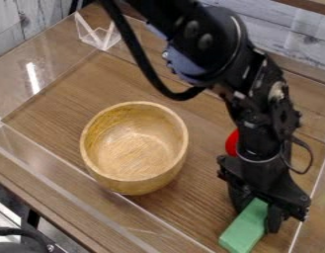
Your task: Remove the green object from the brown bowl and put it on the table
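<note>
- Bowl: the brown bowl (134, 148) stands on the table (59, 107), upright, with bare wood showing inside; nothing green is seen in it.
- Green block: the green block (244, 228) lies outside the bowl, well apart from it, near the table's close edge at the lower right of the view; its long axis runs from the lower left up towards the upper right, its upper end going in under the fingertips.
- Gripper: the gripper (263, 205) is directly over the block's upper end, with its fingers about that end; whether they grip it or merely stand around it cannot be told, nor whether the block's underside bears on the wood.
- Coming move: judged to be a release, if any grip remains, then a lift straight up; the fingers should part clear of the block's sides first, or the block may be dragged or tipped.
- Surface and room: flat wood grain, fit to take a flat block; a red toy (232, 142) sits just beside the arm, partly hidden, and could be brushed on withdrawal; bare wood lies between block and bowl.
- Finding: the removal appears done; the setting down appears at or near its end.
</note>
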You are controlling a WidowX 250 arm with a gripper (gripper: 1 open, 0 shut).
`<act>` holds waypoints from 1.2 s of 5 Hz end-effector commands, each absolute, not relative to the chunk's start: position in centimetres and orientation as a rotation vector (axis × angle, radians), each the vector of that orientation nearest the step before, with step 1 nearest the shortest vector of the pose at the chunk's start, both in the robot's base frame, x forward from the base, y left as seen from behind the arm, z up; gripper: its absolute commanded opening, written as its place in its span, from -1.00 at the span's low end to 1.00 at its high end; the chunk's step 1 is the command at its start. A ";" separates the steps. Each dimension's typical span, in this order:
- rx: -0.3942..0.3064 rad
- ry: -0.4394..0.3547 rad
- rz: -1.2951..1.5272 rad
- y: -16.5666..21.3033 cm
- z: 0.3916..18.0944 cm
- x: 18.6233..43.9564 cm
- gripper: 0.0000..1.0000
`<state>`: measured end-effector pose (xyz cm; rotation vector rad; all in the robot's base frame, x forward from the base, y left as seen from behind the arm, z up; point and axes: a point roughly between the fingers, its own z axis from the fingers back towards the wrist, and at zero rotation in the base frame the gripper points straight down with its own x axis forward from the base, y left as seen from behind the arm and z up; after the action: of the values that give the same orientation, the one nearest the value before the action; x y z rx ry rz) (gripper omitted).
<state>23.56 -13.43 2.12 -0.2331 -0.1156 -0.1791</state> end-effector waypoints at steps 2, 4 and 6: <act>-0.233 -0.113 -0.199 -12.2 2.3 25.4 -1.00; -0.232 -0.091 -0.227 -11.9 3.8 25.7 1.00; -0.225 -0.117 -0.239 -12.0 7.8 26.2 1.00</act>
<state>25.42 -11.82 6.39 -0.2174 -0.0661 -0.2348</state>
